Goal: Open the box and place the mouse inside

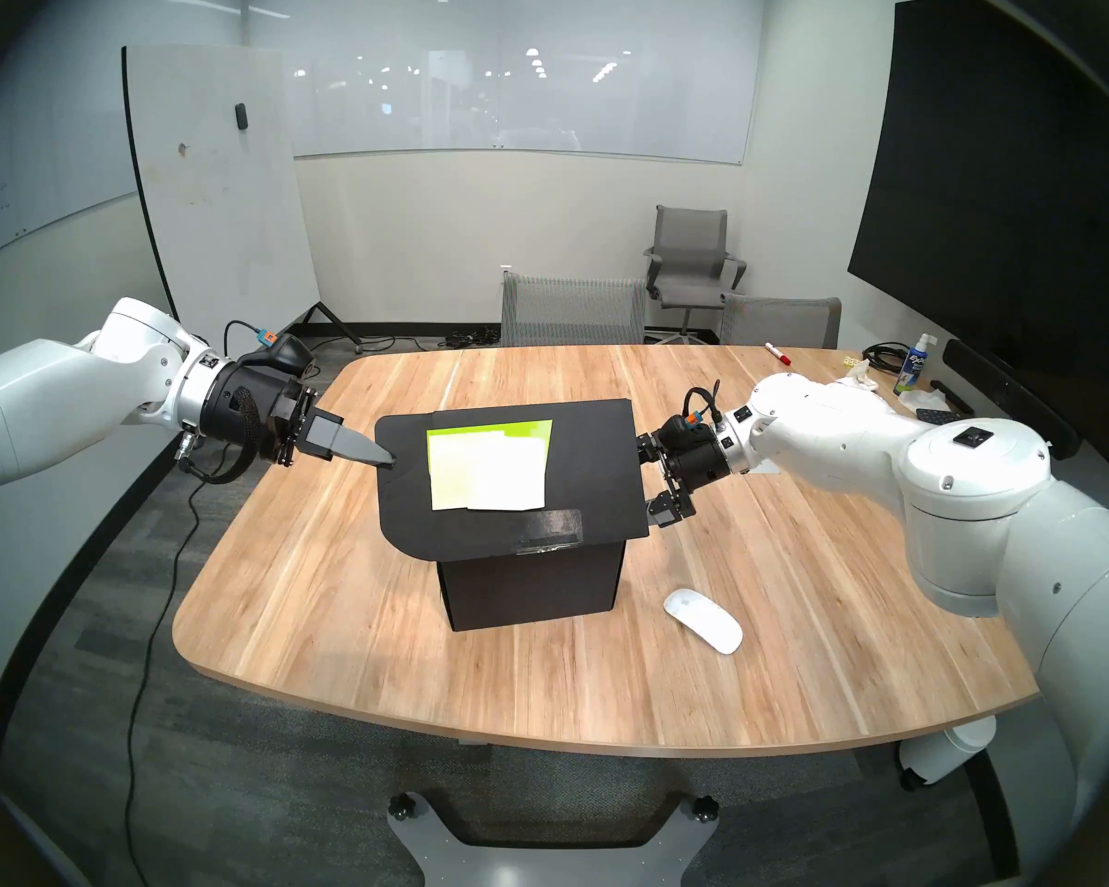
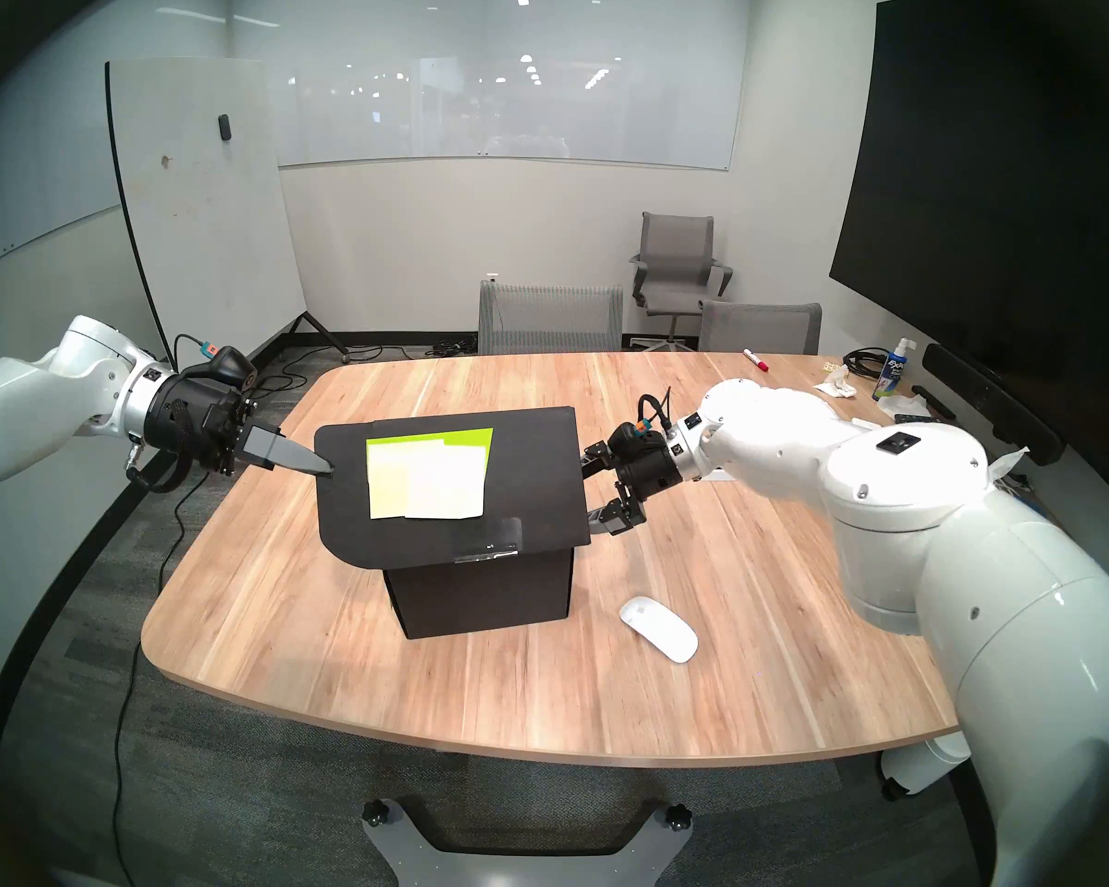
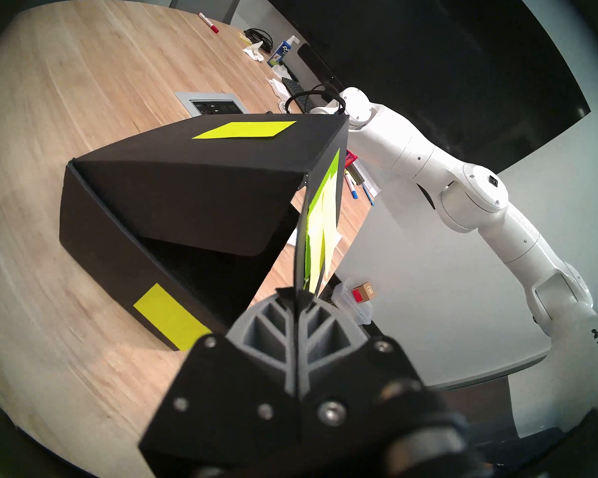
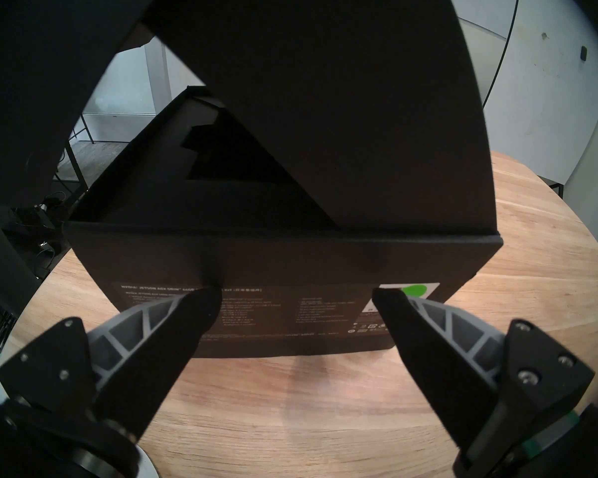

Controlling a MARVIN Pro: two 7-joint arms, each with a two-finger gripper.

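Note:
The black box stands mid-table with its flap lid lifted; yellow-green notes and a white label are stuck on the lid. My left gripper is shut on the lid's left edge; in the left wrist view this gripper pinches the thin flap edge-on. My right gripper is open at the box's right side, its tips hidden under the lid. In the right wrist view the right gripper's fingertips rest against the box wall, with the black flap above. The white mouse lies on the table to the box's front right.
A red marker, a spray bottle, crumpled tissue and cables lie at the table's far right. A power panel is set into the tabletop to the right of the box. Grey chairs stand along the far edge.

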